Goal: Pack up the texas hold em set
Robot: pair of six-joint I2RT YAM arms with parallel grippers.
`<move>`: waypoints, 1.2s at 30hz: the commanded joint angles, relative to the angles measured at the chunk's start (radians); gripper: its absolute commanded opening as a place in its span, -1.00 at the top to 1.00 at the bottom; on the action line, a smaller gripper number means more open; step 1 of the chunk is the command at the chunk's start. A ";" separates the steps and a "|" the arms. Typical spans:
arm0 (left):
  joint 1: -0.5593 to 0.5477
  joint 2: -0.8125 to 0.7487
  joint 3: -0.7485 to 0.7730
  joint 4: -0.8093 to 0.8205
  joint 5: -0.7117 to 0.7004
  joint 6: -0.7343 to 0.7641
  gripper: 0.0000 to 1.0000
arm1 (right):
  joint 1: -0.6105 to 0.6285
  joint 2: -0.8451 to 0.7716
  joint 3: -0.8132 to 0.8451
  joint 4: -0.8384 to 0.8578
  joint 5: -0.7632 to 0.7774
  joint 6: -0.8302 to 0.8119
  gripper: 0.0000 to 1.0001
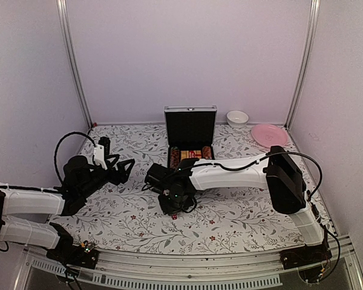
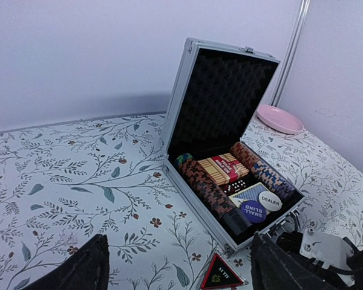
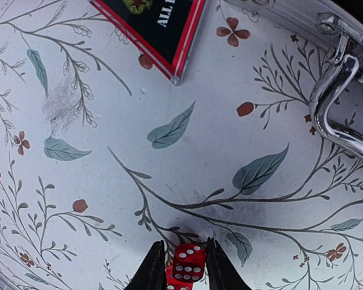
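Note:
The silver case (image 1: 190, 138) stands open at the back centre with its lid upright. In the left wrist view the case (image 2: 230, 181) holds rows of poker chips (image 2: 209, 190), a tan-red card pack (image 2: 225, 168), dice and round buttons. A black triangular piece (image 2: 221, 275) lies on the cloth just in front of the case and also shows in the right wrist view (image 3: 151, 21). My right gripper (image 3: 184, 269) is closing on a red die (image 3: 189, 261), with a second red die (image 3: 174, 281) right behind it. My left gripper (image 1: 124, 169) is open and empty, left of the case.
A pink plate (image 1: 269, 134) and a white bowl (image 1: 237, 118) sit at the back right. The case's metal handle (image 3: 339, 103) lies close to my right gripper. The floral cloth (image 1: 242, 211) covers the table, with walls on three sides.

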 commanded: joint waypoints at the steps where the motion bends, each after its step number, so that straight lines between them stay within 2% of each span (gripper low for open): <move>1: 0.012 -0.011 -0.014 0.001 0.000 0.002 -0.61 | -0.001 0.019 0.022 -0.026 0.007 -0.008 0.56; 5: 0.012 -0.013 -0.014 0.001 0.000 0.002 -0.61 | -0.001 0.015 0.020 -0.028 0.007 -0.006 0.60; 8: 0.012 -0.015 -0.015 0.000 -0.001 0.002 -0.61 | -0.001 0.007 0.022 -0.025 0.013 -0.004 0.70; 16: 0.011 -0.018 -0.014 -0.002 -0.002 0.003 -0.61 | -0.037 -0.058 0.009 -0.040 0.045 -0.006 0.74; 26: 0.012 -0.018 -0.015 -0.006 -0.014 0.011 -0.61 | -0.249 -0.200 -0.066 0.040 0.124 -0.090 0.73; 31: 0.012 -0.015 -0.014 -0.007 -0.017 0.011 -0.62 | -0.349 -0.176 -0.040 0.097 0.120 -0.162 0.73; 36: 0.013 -0.007 -0.011 -0.005 -0.021 0.014 -0.62 | -0.397 -0.108 0.028 0.109 0.131 -0.213 0.72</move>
